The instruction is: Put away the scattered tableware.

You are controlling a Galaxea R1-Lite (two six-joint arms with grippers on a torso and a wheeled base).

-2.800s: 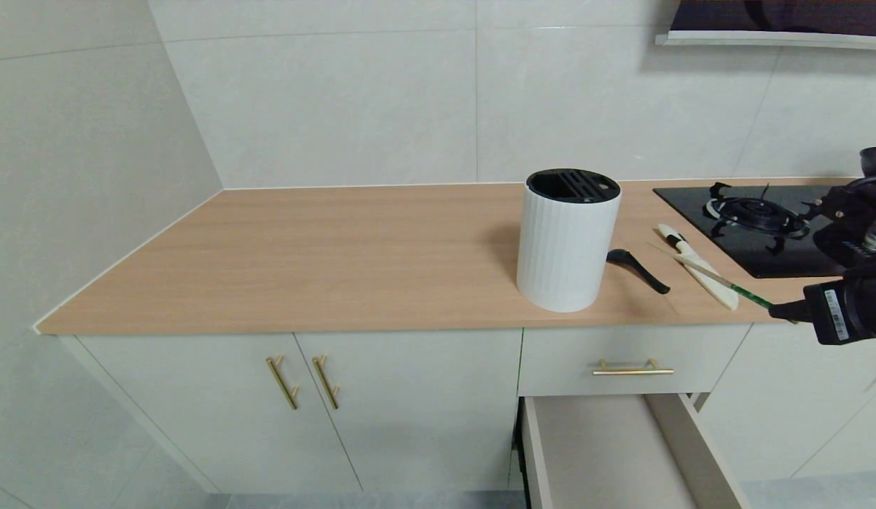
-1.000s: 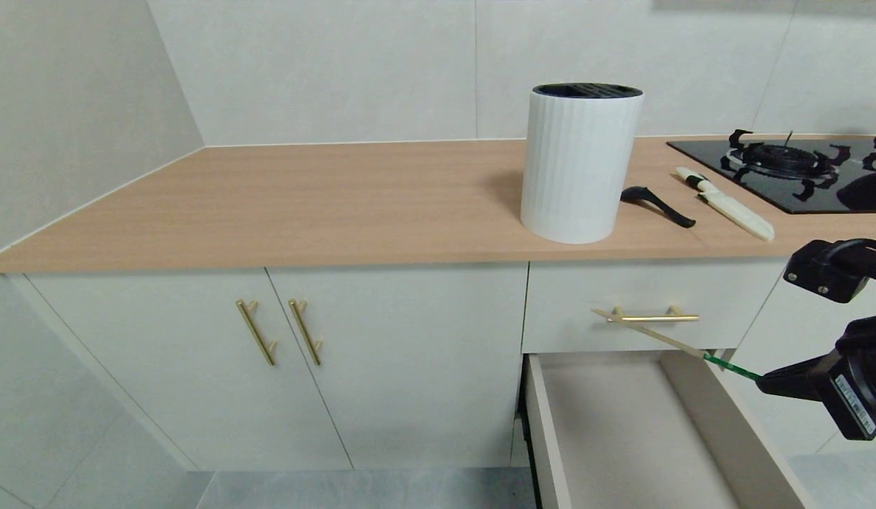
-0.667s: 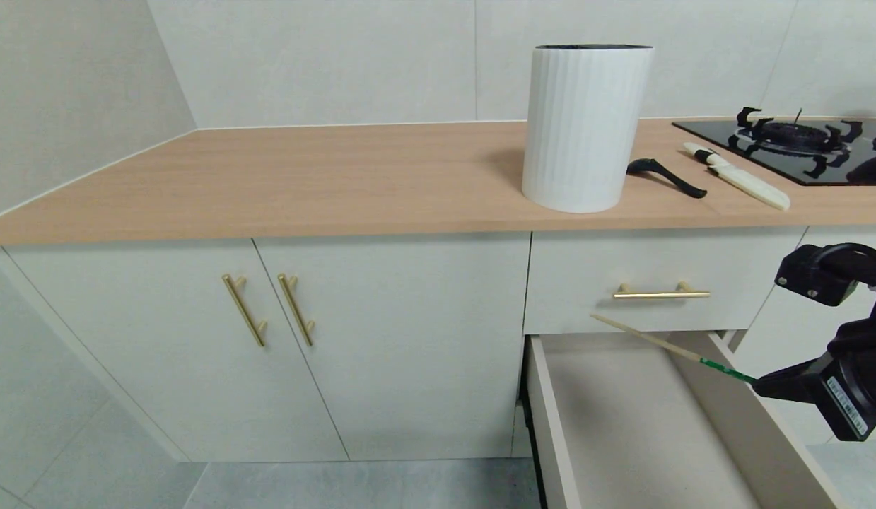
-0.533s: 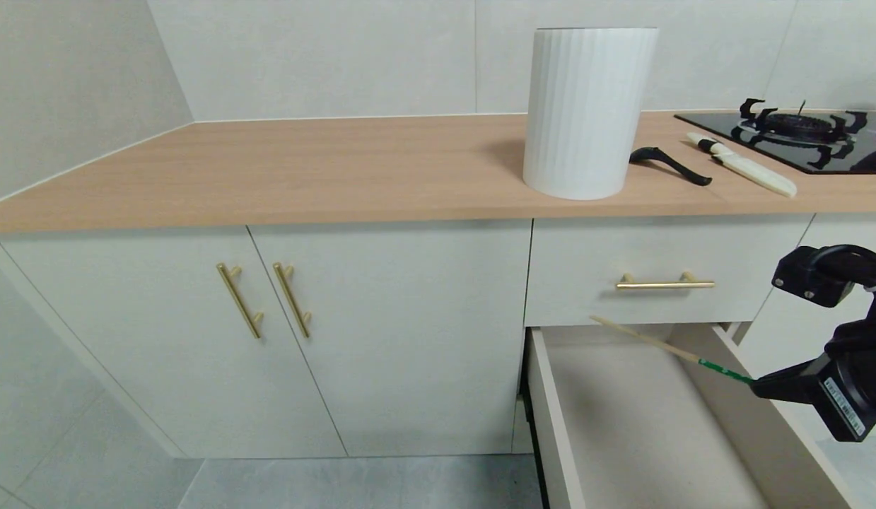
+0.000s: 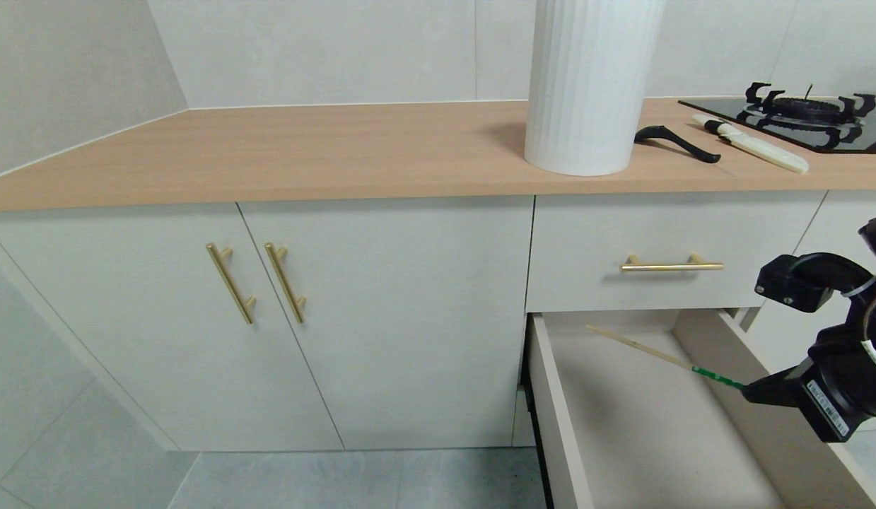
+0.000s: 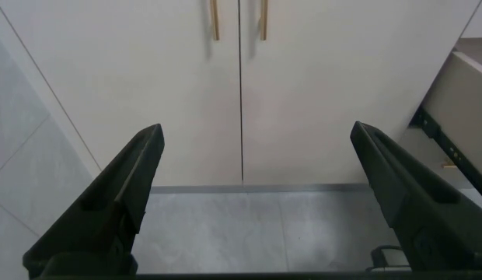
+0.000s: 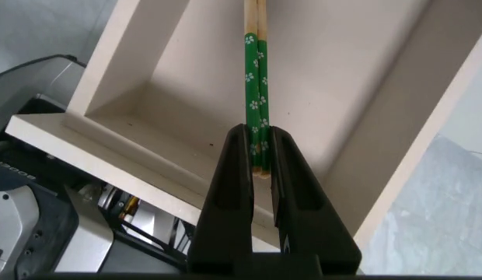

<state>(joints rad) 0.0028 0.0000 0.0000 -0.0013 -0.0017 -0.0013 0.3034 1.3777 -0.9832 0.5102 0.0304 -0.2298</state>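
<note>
The right pincer sits low on the robot's right, fingers clamped on the green end of the chopsticks; the left pincer hangs with fingers spread wide apart

Black right gripper — tapered, white barcode label.

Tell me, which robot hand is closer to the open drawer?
Right. The right gripper holds chopsticks over the open drawer; the left gripper faces the cabinet doors, drawer off to one side.
</note>
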